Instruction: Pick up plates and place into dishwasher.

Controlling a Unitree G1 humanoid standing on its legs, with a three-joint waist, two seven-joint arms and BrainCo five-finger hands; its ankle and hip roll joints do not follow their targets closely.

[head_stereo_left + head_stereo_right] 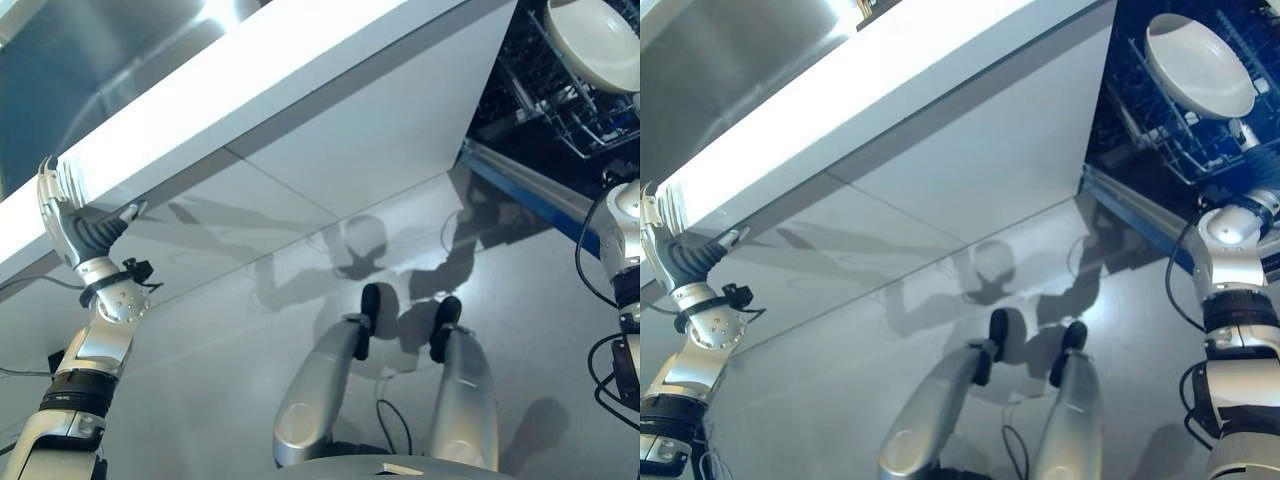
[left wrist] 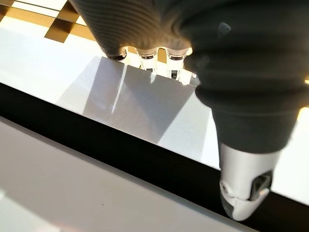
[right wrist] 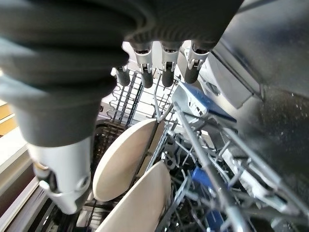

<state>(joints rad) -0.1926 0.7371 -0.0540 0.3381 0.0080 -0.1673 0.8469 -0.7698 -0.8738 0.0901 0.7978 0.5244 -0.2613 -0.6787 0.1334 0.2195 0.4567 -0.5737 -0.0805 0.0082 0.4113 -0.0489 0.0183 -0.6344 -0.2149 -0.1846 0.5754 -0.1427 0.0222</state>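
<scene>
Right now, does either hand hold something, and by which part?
Nothing is held. The right hand hangs open above two plates in the dishwasher rack; the left hand rests open on the countertop.

A kitchen: a white counter (image 1: 250,70) over flat cabinet fronts (image 1: 330,140), beside an open dishwasher (image 1: 1160,110) whose wire rack (image 3: 203,159) holds white plates (image 3: 125,159).

You're looking down at a white countertop (image 1: 250,75) running across the scene, with pale grey cabinet fronts (image 1: 370,140) just below it. Below the countertop lies a glossy grey floor (image 1: 220,380) that mirrors the light, and beyond it sits a steel surface (image 1: 90,70) catching bright glare.
</scene>
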